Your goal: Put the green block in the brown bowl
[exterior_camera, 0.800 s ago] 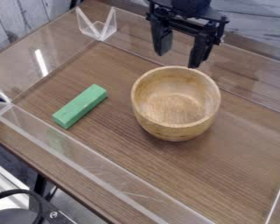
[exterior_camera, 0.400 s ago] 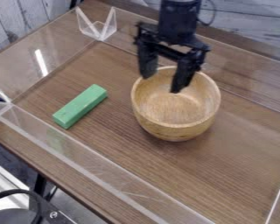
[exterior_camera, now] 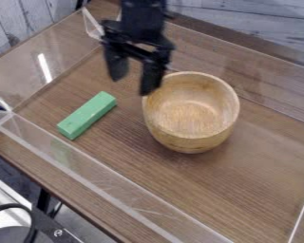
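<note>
The green block (exterior_camera: 87,115) lies flat on the wooden tabletop at the left, its long axis running diagonally. To its right stands the brown bowl (exterior_camera: 192,112), upright and with nothing inside. My gripper (exterior_camera: 132,74) hangs pointing down above the table between the two, just beyond the bowl's left rim and up and to the right of the block. Its two black fingers (exterior_camera: 149,78) stand apart, open, with nothing between them. It touches neither object.
A low clear acrylic wall (exterior_camera: 41,142) fences the wooden table (exterior_camera: 180,180) on all sides. A small clear acrylic stand (exterior_camera: 104,26) sits at the back left corner. Black cables show at the bottom left, outside the wall.
The gripper has swept left across the frames, from behind the bowl's right side, over the bowl, to the bowl's left rim. It stayed open. Block and bowl have not moved.
</note>
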`<control>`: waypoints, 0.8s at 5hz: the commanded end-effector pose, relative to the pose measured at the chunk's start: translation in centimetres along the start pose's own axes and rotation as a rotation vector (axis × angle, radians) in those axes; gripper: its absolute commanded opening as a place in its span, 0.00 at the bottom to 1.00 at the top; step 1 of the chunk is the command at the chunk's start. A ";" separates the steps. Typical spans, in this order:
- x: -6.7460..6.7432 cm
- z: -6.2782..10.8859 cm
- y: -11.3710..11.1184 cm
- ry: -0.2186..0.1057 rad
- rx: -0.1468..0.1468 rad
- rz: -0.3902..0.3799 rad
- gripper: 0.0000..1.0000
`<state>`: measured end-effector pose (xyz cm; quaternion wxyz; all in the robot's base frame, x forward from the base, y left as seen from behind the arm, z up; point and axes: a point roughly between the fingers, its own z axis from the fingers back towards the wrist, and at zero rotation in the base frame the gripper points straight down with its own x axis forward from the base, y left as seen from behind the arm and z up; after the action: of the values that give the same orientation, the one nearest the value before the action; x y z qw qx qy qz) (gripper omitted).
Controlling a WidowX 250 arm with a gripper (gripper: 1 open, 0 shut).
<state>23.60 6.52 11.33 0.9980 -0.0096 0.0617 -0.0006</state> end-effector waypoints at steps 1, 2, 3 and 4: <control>-0.4 0.6 2.7 -0.064 0.021 -0.009 1.00; -1.0 -0.7 4.3 -0.048 0.027 -0.006 1.00; -1.3 -2.0 5.2 -0.037 0.022 -0.005 1.00; -1.5 -3.3 5.6 -0.030 0.017 -0.009 1.00</control>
<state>21.15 11.51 7.12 0.9977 -0.0123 0.0660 -0.0071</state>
